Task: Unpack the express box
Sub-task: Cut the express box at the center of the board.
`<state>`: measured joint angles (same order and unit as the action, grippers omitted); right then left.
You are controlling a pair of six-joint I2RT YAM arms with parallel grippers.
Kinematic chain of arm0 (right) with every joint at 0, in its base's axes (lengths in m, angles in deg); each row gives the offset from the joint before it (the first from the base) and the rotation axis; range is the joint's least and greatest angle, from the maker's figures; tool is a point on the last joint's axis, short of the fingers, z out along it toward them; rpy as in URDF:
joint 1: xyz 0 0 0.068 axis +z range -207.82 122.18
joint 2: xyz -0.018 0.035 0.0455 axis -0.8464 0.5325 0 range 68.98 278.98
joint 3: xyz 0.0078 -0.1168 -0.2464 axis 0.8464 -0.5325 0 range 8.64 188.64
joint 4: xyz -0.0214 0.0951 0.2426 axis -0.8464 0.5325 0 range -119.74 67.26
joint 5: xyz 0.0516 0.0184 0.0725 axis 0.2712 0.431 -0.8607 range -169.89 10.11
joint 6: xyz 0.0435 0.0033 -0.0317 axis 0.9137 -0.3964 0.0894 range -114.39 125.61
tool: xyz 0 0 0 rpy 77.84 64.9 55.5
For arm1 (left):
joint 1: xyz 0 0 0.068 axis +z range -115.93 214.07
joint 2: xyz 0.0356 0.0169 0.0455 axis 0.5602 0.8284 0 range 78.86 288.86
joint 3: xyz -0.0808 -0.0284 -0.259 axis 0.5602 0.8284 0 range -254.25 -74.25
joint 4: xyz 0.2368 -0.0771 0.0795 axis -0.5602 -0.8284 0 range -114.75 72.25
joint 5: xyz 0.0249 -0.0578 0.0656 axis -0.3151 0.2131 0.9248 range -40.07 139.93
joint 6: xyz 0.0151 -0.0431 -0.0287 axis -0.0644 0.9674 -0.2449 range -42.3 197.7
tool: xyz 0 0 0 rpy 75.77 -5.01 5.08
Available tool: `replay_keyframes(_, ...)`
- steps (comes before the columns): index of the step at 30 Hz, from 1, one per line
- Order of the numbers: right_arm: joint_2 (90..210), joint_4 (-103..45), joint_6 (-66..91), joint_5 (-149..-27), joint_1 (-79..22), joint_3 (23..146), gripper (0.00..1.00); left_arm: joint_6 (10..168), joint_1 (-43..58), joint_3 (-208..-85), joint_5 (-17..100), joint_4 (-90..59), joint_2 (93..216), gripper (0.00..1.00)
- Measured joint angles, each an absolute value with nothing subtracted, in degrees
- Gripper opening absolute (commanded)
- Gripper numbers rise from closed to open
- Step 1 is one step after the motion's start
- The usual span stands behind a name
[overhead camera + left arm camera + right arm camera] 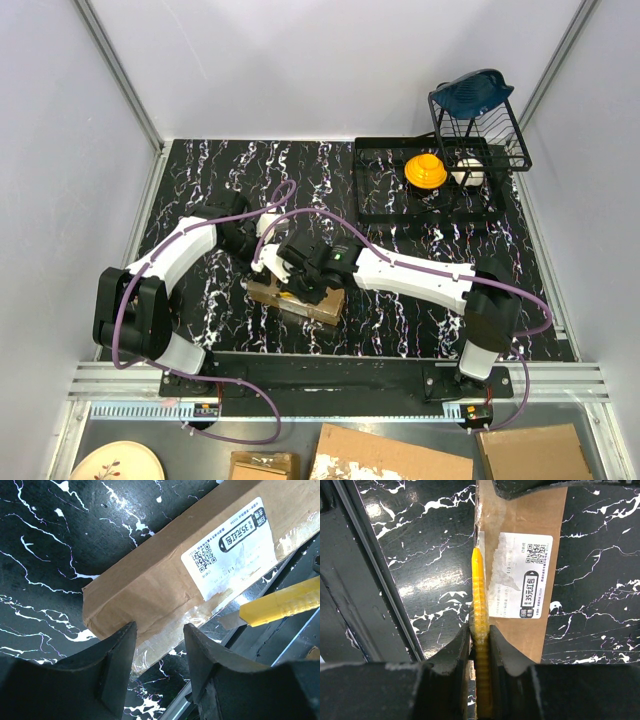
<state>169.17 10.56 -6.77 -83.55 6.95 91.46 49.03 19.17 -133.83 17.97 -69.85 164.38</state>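
Note:
The express box (312, 305), brown cardboard with clear tape and a white label (520, 575), lies flat near the table's front edge. My right gripper (480, 630) is shut on a yellow utility knife (478, 590) that runs along the box's (520, 517) taped long edge. In the left wrist view the knife's grey blade (232, 621) sits just off the taped edge below the label. My left gripper (160, 627) stands open at the box's (150, 585) other end. Its fingertips (125, 640) are at the taped lower edge, with nothing squeezed between them.
A black wire rack (375, 200) at the back right holds a yellow object (425, 170) and a white one (470, 172); a blue item (472, 92) tops its basket. Torn cardboard pieces (390, 455) and a plate (115, 462) lie below the table's front rail (340, 378).

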Motion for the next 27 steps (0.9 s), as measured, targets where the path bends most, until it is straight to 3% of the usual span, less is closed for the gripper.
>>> replay_keyframes(27, 169.2, 10.6, -6.7, -84.1, 7.2, 91.0, 0.0, 49.0, 19.2, -133.8, 17.9, -69.9, 164.4, 0.5)
